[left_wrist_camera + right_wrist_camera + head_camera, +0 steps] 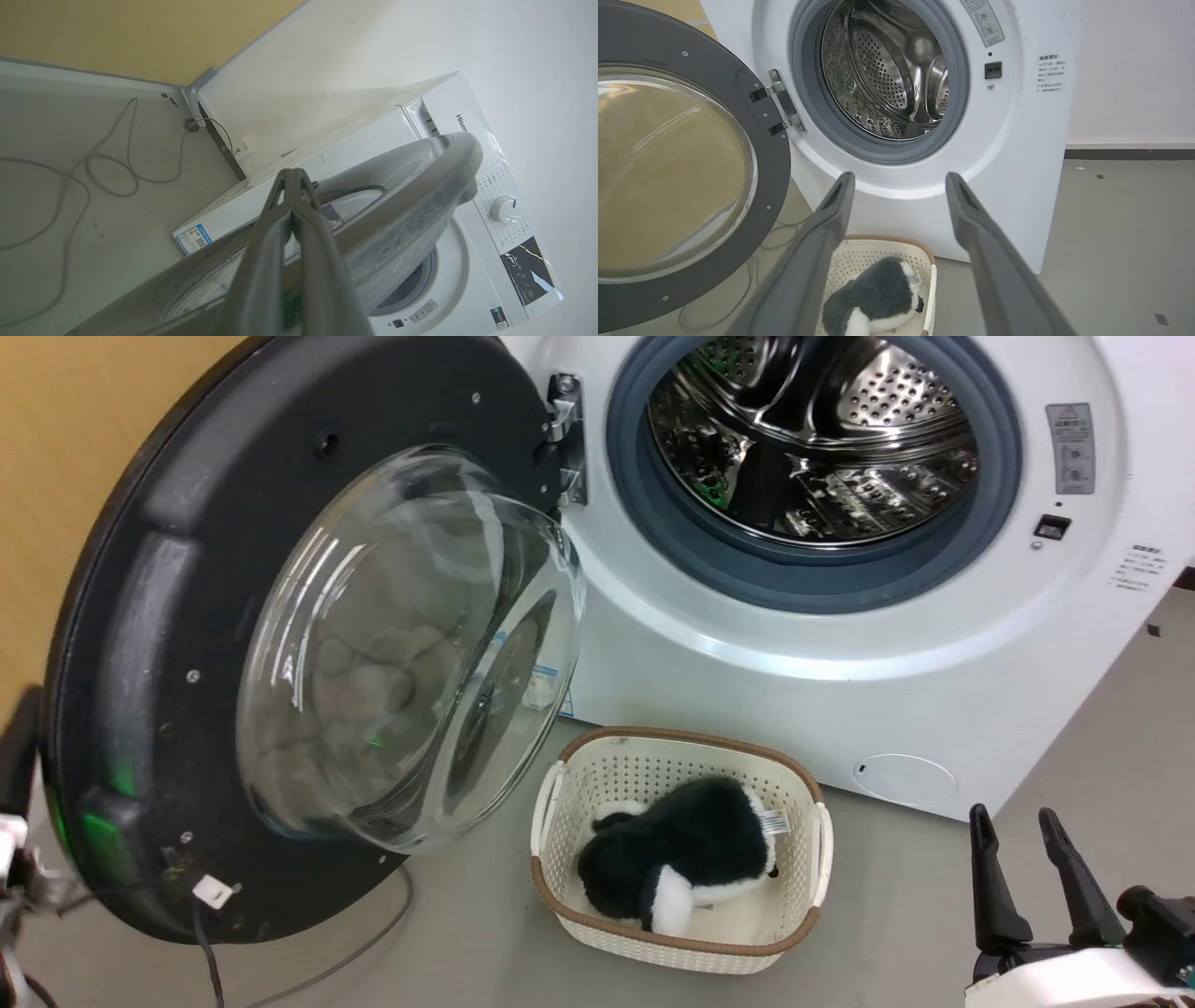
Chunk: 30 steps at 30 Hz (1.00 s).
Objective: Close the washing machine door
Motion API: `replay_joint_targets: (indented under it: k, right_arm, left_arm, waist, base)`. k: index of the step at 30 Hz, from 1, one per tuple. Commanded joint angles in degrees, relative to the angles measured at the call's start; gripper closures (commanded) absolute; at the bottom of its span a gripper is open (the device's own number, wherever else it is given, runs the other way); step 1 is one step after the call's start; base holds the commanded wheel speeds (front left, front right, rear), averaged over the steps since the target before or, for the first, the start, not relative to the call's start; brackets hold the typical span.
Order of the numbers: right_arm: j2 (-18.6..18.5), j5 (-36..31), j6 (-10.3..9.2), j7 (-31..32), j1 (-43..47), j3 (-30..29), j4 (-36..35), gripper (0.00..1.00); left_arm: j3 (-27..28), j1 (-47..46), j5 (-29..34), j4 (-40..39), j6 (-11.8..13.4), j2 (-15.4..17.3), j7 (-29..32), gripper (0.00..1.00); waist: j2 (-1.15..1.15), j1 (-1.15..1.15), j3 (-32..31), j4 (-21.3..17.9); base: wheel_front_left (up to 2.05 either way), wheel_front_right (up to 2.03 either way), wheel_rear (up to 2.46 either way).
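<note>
Left gripper (pixel 293 173): fingers pressed together to the tips, holding nothing. It stood behind the outer face of the door (pixel 140 616). The door's grey rim crossed just beyond and under the fingers; whether they touched it could not be told.

Right gripper (pixel 1013 817): fingers spread wide, holding nothing, clear of all objects.

The door stood swung wide open, ahead and well to the left of the right gripper, with its bulging glass window (pixel 411 644) facing outward. Its hinge (pixel 565 439) held it to the front of the washing machine (pixel 747 644), ahead of the right gripper. The steel drum (pixel 812 429) lay open, directly ahead of and above the gap between the right gripper's fingers in that wrist view.

A cream basket (pixel 681 737) sat on the floor (pixel 934 896) below and just ahead of the right gripper's left finger, with a black and white plush toy (pixel 681 859) inside. A grey cable (pixel 107 172) lay looped on the floor, left of the left gripper.
</note>
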Motion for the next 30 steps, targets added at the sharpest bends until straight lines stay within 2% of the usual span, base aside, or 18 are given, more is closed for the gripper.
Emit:
replay_joint_targets:
  k: [1, 10, 14, 19, 25, 30]
  right_arm:
    - [0.2, 0.6, 0.04, -0.7, 1.0, -0.2, 0.3, 0.00]
    - [0.2, 1.9, 0.04, -1.7, 1.2, -0.4, 0.8, 0.00]
    - [0.2, 2.5, 0.04, -2.2, 1.5, -0.8, 0.9, 0.00]
    - [0.2, 3.1, 0.04, -2.8, 1.6, -0.5, 1.4, 0.00]
    - [0.2, 3.7, 0.05, -3.5, 1.3, -0.2, 1.7, 0.00]
    - [0.2, 3.2, 0.05, -3.6, 1.1, -0.1, 1.7, 0.00]
  left_arm:
    - [0.3, 1.2, -1.9, 0.0, -0.7, -0.5, 1.4, 1.00]
    - [-2.4, 8.0, -12.0, -6.8, -2.3, -5.0, 11.2, 1.00]
    - [-7.9, 11.7, -14.1, -12.4, -2.5, -6.6, 14.7, 1.00]
    - [-16.2, 15.3, -17.3, -17.7, -2.9, -7.6, 16.0, 1.00]
    - [-27.5, 16.6, -20.7, -21.2, -3.2, -7.9, 13.4, 1.00]
    - [-39.8, 15.7, -19.2, -18.3, -3.3, -7.9, 4.4, 1.00]
  waist:
    - [0.00, 0.00, 0.1, 0.3]
    - [0.00, 0.00, 0.4, 1.6]
    - [0.00, 0.00, 0.5, 2.7]
    - [0.00, 0.00, 0.2, 3.6]
    - [0.00, 0.00, 0.1, 3.5]
    - [0.00, 0.00, 0.1, 1.4]
  base:
    - [0.00, 0.00, 0.00]
    - [0.00, 0.00, 0.00]
    - [0.00, 0.00, 0.00]
    - [0.00, 0.00, 0.00]
    - [0.00, 0.00, 0.00]
    - [0.00, 0.00, 0.00]
